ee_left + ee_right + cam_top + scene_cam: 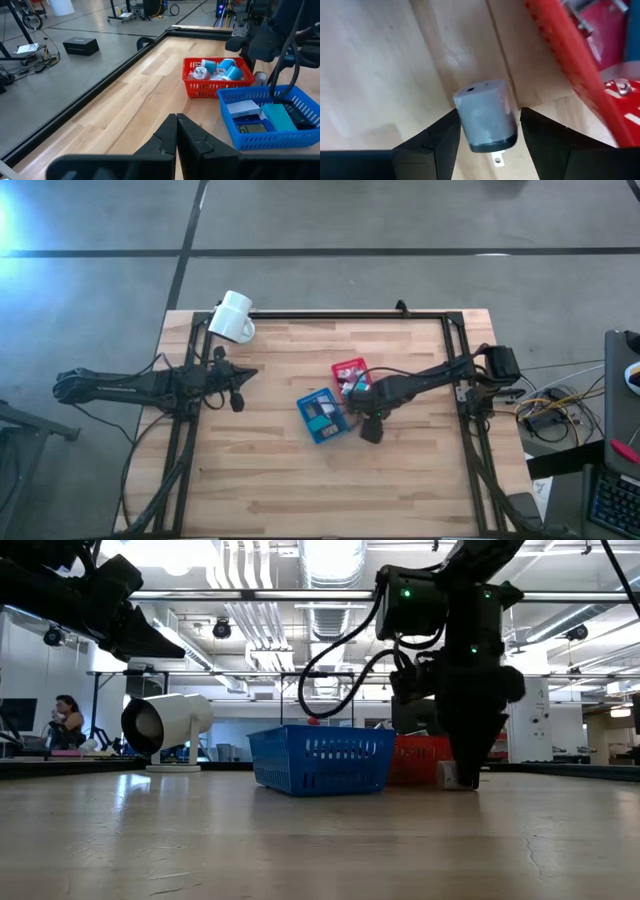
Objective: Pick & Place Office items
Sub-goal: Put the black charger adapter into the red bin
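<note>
Straddling unmarked grey plug block [485, 116]: right pincer [489, 134], beside red tray [570, 65].

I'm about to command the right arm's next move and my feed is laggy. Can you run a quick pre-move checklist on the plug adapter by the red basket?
1. Grey plug adapter sits between the right end effector fingers: ok.
2. Fingers closed on it: not ok, gaps show on both sides.
3. Adapter off the table: not ok, it rests on the wood beside the red basket.
4. Red basket has room: cannot tell, white and teal items already inside.
5. Left end effector shut, parked away from the blue basket: ok.
</note>
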`<state>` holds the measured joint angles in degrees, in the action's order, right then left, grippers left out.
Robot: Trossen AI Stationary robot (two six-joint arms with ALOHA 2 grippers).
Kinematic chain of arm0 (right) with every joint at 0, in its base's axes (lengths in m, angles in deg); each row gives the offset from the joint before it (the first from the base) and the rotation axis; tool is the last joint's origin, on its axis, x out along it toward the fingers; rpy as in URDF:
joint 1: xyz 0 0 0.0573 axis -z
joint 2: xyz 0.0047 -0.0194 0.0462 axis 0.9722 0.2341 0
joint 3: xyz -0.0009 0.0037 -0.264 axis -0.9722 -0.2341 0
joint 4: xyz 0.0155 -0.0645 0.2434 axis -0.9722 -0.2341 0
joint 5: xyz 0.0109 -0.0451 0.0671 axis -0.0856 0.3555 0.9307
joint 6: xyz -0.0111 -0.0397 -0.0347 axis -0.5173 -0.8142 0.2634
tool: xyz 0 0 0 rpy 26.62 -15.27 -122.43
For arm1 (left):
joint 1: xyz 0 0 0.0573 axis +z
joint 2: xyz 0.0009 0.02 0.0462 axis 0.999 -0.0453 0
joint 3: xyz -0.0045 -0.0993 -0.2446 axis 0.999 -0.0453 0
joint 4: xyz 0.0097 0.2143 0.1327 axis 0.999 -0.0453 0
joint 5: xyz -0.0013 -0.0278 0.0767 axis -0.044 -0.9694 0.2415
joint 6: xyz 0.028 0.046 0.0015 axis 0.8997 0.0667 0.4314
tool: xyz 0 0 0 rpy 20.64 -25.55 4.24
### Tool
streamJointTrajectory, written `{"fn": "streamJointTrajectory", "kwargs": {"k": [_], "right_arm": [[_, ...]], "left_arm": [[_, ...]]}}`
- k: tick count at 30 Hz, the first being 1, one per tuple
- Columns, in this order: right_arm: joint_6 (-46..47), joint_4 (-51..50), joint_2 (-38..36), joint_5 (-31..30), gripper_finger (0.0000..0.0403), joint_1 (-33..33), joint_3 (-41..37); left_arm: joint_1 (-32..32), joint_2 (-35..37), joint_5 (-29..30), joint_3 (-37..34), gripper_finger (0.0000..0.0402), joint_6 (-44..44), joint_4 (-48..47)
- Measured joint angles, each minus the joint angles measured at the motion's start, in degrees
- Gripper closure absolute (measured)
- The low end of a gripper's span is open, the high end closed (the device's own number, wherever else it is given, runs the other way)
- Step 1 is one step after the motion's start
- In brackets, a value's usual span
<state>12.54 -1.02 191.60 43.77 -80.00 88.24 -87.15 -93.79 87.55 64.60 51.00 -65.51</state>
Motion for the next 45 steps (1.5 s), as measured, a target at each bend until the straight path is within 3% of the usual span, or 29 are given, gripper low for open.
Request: {"fn": "streamJointTrajectory", "kwargs": {"k": [11, 15, 22, 26, 32, 37, 45], "right_arm": [[-9.4, 5.8, -0.4, -0.9, 0.0248, -2.5, -5.4], [-9.7, 6.2, -0.5, -1.6, 0.0272, -3.6, -5.6], [-8.2, 6.6, -5.2, -0.7, 0.0275, -6.3, -6.1], [-10.8, 13.4, -13.1, -0.2, 0.0274, -9.6, -5.4], [-24.9, 22.4, -26.3, -0.7, 0.0272, -14.5, -5.3], [-29.4, 26.4, -39.3, -3.3, 0.0272, -14.5, -7.7], [-28.9, 49.1, -60.5, -3.1, 0.0272, -11.9, -24.9]], "left_arm": [[0.0, 0.0, 0.0, 0.0, 0.039, 0.9, 0.8], [0.0, 0.0, 0.0, 0.0, 0.039, 0.9, 1.9], [0.0, 0.0, -0.1, 0.0, 0.039, 0.8, 1.9], [0.0, 0.0, -0.1, 0.0, 0.039, 0.8, 1.9], [0.0, -0.1, -0.1, 0.0, 0.039, 0.7, 1.7], [0.0, -0.1, -0.1, 0.0, 0.039, 0.7, 1.7], [0.0, -0.1, -0.1, 0.0, 0.039, 0.7, 1.6]]}}
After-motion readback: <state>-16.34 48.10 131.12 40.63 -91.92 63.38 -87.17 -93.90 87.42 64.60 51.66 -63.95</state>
